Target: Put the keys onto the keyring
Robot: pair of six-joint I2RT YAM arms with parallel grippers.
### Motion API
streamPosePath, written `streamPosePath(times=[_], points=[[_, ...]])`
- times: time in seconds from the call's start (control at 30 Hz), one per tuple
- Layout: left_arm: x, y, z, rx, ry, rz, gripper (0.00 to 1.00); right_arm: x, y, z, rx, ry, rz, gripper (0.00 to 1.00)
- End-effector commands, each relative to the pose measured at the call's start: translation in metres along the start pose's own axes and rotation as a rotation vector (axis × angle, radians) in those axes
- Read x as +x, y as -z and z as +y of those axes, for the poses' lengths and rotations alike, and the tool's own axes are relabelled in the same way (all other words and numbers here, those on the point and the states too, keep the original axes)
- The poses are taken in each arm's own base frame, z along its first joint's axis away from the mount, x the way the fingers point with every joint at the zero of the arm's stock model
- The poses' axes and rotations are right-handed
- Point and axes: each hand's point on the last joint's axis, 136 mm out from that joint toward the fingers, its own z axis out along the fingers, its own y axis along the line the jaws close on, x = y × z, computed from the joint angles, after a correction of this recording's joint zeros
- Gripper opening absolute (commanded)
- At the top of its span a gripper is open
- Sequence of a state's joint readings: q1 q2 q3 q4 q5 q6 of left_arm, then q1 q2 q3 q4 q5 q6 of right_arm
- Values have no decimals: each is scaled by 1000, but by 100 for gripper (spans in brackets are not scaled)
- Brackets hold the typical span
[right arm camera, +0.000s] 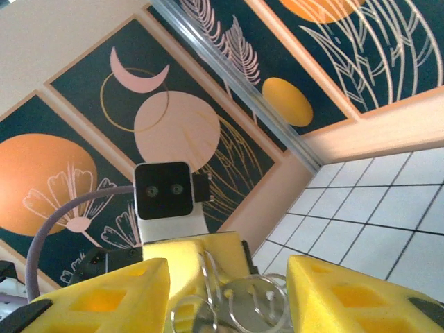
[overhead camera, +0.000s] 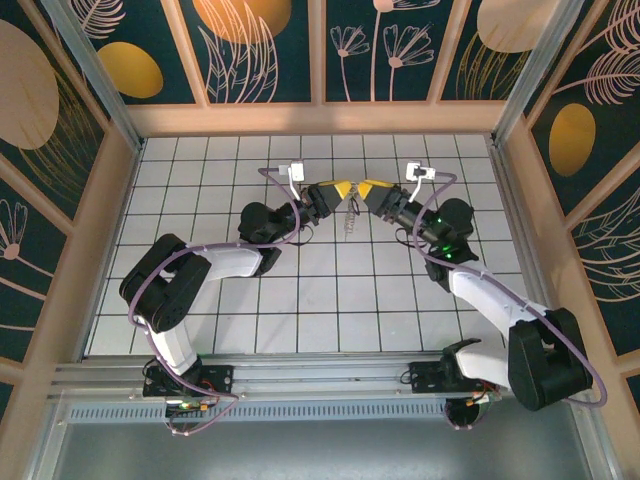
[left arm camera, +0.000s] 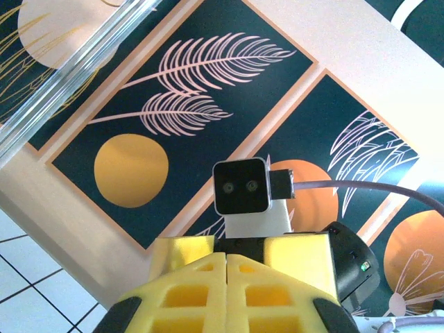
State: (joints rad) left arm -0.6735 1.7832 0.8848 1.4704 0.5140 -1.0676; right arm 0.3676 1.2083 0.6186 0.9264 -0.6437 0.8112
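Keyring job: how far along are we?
Done: both grippers are raised tip to tip above the table. In hand: left gripper shut; right gripper jaws apart with the keyring between them. Left: can't tell whether anything is threaded yet, too small; threading and set-down likely remain.

Text: none readable anywhere
Wall panels (overhead camera: 250, 50): painted leaves, flowers and discs, no lettering
Wrist camera housing (left arm camera: 241, 186): no legible brand
Worktop tiles (overhead camera: 330, 300): unmarked
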Motion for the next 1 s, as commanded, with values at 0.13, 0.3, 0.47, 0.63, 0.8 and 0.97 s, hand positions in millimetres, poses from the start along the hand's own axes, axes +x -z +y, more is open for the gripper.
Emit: streamPosePath(times=[0.13,0.3,0.47,0.63,0.8,0.97], points=[[-12,-1,-18,62,-40,-41,0,-11,-11,15,-61,36,-46,39],[-11,-1,-17,61,-40,-41,0,-7,-10,13,-56,27,-42,27],[-12,-1,-18,63,-42,-42,0,-4,-8,11,-52,23,-41,14],[-13,-1,-19,62,-43,-44,0,0,-6,10,-51,18,-37,16],[-13,-1,-19,63,-43,-46,0,4,-2,7,-42,12,-36,25],[-13,-2,-19,63,-43,-46,0,6,0,6,-36,10,-38,20]])
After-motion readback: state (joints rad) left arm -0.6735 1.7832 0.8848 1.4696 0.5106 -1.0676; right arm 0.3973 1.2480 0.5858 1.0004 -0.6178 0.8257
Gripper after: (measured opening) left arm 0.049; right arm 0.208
